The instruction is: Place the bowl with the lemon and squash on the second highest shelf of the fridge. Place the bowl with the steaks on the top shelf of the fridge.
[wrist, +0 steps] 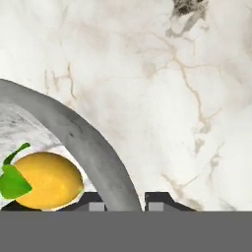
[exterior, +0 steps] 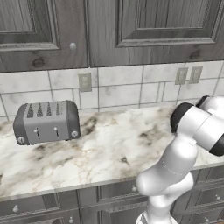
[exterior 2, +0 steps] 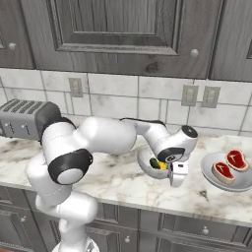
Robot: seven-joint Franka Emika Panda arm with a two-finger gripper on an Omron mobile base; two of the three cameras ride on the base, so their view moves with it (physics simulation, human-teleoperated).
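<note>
Stood well apart at the tabletop's (exterior: 113, 148) left end: toaster (exterior: 47, 121), leaving broad bare marble between it and the arm. Crowded the right side: grey bowl (exterior 2: 145, 162) under the tool (exterior 2: 177, 178), steak plate (exterior 2: 212, 173) near on its right. Hung low overhead: wall cabinets (exterior 2: 118, 29), limiting upward clearance.

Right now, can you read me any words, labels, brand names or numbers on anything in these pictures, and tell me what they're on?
No readable text anywhere.
Toaster: bare grey front with levers and knobs, no brand or numbers.
Wall outlets: blank plates.
Bowl with the lemon and plate of steaks: unmarked.
Cabinet doors: wood grain and knobs.
</note>
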